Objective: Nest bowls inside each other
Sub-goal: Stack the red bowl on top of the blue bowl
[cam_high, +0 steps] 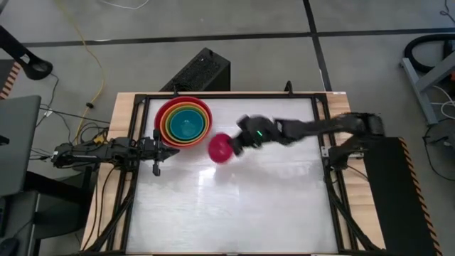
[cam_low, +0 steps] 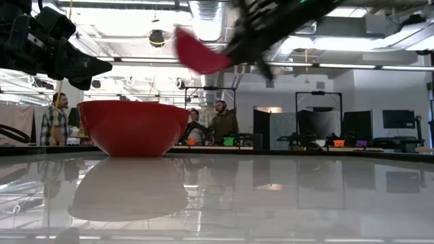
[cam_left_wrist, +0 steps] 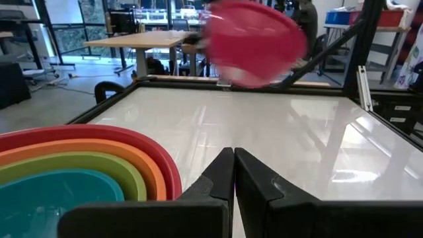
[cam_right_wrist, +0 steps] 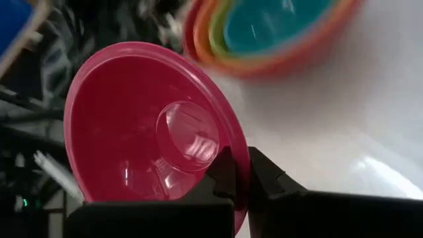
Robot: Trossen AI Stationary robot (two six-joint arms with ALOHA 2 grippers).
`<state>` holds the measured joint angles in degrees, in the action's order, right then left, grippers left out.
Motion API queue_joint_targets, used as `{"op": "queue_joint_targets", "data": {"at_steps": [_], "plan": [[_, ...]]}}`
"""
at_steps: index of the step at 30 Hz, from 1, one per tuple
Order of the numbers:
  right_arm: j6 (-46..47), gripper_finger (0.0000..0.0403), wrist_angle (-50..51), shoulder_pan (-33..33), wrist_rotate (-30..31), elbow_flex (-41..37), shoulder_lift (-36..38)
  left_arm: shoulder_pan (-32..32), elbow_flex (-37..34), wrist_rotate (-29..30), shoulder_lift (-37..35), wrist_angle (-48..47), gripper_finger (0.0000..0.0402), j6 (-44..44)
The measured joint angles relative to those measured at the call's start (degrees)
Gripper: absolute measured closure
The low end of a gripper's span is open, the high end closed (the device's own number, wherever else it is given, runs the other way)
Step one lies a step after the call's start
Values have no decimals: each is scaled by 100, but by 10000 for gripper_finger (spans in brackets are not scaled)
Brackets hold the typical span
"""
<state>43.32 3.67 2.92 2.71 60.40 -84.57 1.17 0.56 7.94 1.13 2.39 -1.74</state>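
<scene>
A stack of nested bowls stands at the table's far left: red bowl (cam_high: 161, 114) outermost, then orange (cam_high: 169, 126), lime green (cam_high: 175, 131) and teal (cam_high: 188, 122) innermost. The magenta pink bowl (cam_high: 220, 148) hangs in the air just right of the stack, with my right gripper (cam_high: 237, 146) shut on it. In the low view the pink bowl (cam_low: 196, 54) is well above the table, higher than the red bowl (cam_low: 132, 125). My left gripper (cam_high: 170, 150) waits shut at the left edge, beside the stack, touching nothing. My right gripper pinches the pink bowl's rim (cam_right_wrist: 239, 173) between its two fingers, one finger inside the bowl (cam_right_wrist: 221, 173) and one outside (cam_right_wrist: 268, 178). The fingers come from the table's right, slanting down. The bowl is lifted clear and tilted on edge.
The white tabletop (cam_high: 242, 206) spreads bare toward the near and right edges inside a black frame (cam_high: 333, 178). People stand beyond the far edge (cam_low: 220, 122) in the low view. A dark box (cam_high: 202, 71) sits behind the table.
</scene>
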Motion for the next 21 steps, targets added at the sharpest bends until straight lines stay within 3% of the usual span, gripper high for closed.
{"op": "queue_joint_targets", "data": {"at_steps": [7, 14, 21], "plan": [[-842, 384, -121, 1125, -1108, 2224, -1947, -2, 1, 0, -2, 2, 401, 1], [-1176, 384, 1731, 1591, -1338, 4936, -3686, 0, 2, 0, -2, 2, 401, 0], [-1343, 384, 2515, 1709, -1357, 6631, -4922, -1, 2, 9, 0, 4, 401, 2]]}}
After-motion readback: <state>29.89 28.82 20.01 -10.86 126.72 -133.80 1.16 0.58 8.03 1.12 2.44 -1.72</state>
